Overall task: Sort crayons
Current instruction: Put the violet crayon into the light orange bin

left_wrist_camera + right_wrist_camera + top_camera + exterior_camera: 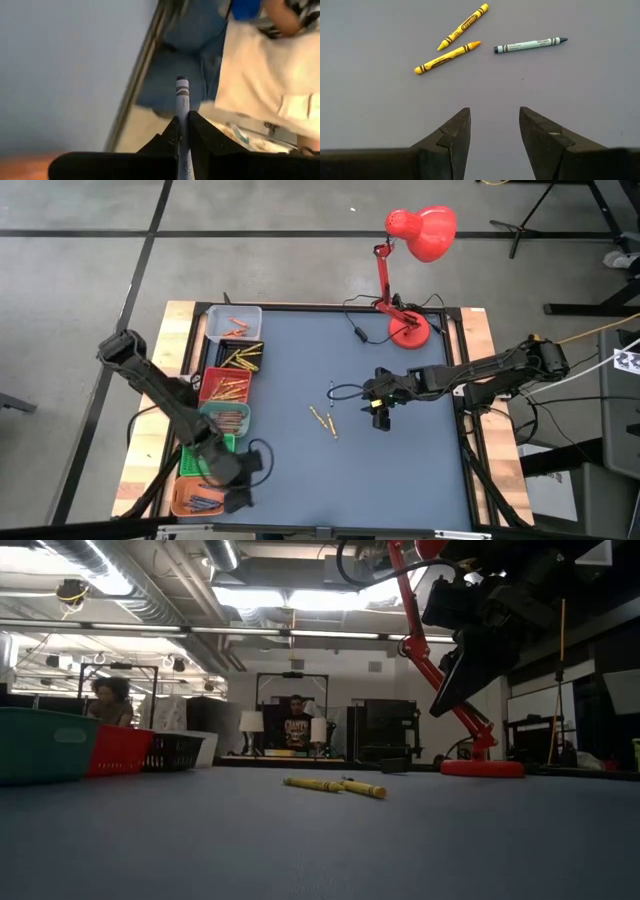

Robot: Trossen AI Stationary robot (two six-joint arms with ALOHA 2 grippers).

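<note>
left end effector [181,134] around crayon [182,102]

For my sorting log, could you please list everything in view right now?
Loose crayons: three, two yellow and one pale blue-grey, mid-table.
Held crayon: one, blue-grey, in the left gripper.
Bins: six in a row on the table's left; clear, dark, red, pale green, green, orange, holding crayons.
Desk lamp: one, red, far right corner.
People: two, in the room behind the table, one left, one centre.
Left gripper: shut, over the orange bin.
Right gripper: open, above the loose crayons.
</note>
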